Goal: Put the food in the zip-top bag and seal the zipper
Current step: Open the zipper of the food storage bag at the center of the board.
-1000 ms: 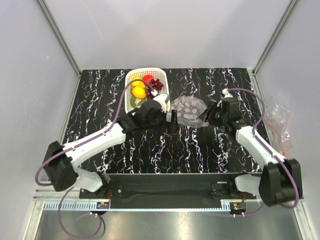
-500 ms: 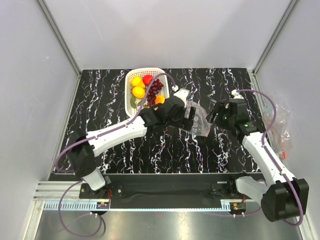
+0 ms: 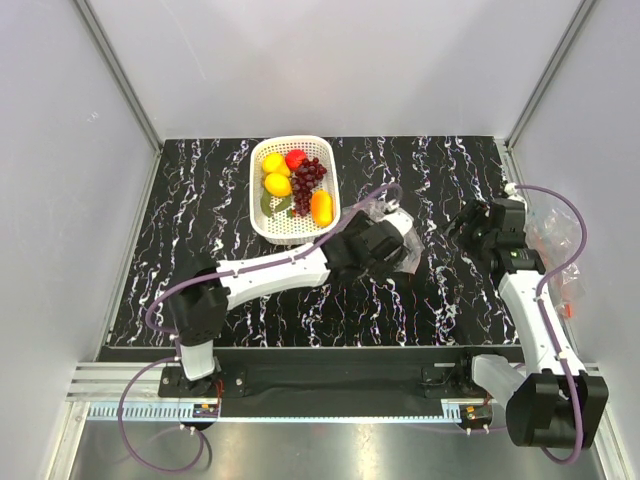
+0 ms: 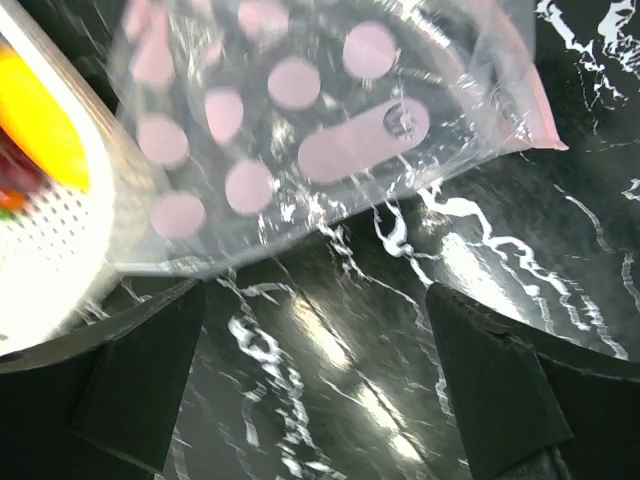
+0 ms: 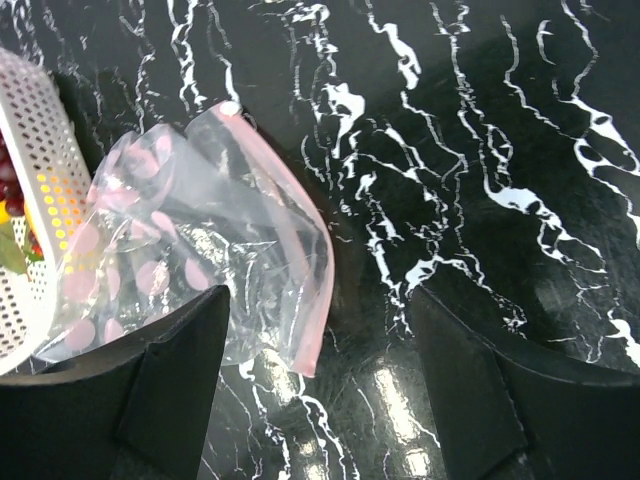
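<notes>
black white-veined table (image 3: 200, 200): bearing everything. white lattice plastic basket (image 3: 262, 222): holding all the toy fruit (image 3: 290, 180); nothing is bagged yet. clear pink-dotted zip-top bag (image 5: 180, 250): lying empty against the basket; whether its pink zipper strip (image 5: 318, 260) is parted is unclear. left gripper (image 4: 320, 340), right gripper (image 5: 320, 380): both gaping wide, holding nothing. overhead, the left arm is hiding most of the bag.

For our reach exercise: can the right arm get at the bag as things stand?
Probably yes: the open right gripper faces the bag across bare table, though the left gripper hovers at its other side.
</notes>
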Tool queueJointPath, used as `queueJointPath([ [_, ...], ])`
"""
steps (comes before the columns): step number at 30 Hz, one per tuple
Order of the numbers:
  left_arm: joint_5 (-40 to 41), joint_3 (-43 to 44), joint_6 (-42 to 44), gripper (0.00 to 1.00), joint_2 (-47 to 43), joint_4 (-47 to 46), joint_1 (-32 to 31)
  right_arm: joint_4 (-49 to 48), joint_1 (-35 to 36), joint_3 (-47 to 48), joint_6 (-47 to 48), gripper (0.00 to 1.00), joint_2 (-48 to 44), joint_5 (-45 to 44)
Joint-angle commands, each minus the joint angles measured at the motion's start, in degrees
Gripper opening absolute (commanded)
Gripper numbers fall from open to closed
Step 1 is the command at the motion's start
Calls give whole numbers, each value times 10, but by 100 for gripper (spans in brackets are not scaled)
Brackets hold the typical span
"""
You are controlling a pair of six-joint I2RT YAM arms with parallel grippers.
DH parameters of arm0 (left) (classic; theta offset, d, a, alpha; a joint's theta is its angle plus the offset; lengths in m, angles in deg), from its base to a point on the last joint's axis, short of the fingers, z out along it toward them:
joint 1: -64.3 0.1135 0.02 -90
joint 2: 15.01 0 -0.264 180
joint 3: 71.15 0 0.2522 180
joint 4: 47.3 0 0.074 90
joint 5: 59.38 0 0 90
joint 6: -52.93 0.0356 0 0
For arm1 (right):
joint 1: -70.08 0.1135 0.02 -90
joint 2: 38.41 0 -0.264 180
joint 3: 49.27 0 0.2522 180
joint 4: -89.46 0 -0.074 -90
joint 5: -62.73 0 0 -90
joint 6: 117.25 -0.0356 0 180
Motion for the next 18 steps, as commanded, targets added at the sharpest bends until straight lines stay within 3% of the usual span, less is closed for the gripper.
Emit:
queueJointPath([
  [1,81,-23,167,99,-27,-77,-24,-21,-16,-12,-5,81,-10,-2],
  [4,44,-63,258,99,-46,-124,-34,-21,-23,-19,-6,81,-15,8],
  [5,-2,-79,322,99,-47,-127,-35,-20,-26,-19,-6,82,-21,11],
  [7,-15,-75,371,99,-32,-101,-41,-18,-27,-22,-11,82,-34,22],
  [13,-18,6,399,99,42,-43,-41,-3,-30,-15,-8,82,-50,23],
  [18,-4,67,405,92,113,-28,-39,4,-31,-17,-12,83,-70,43],
])
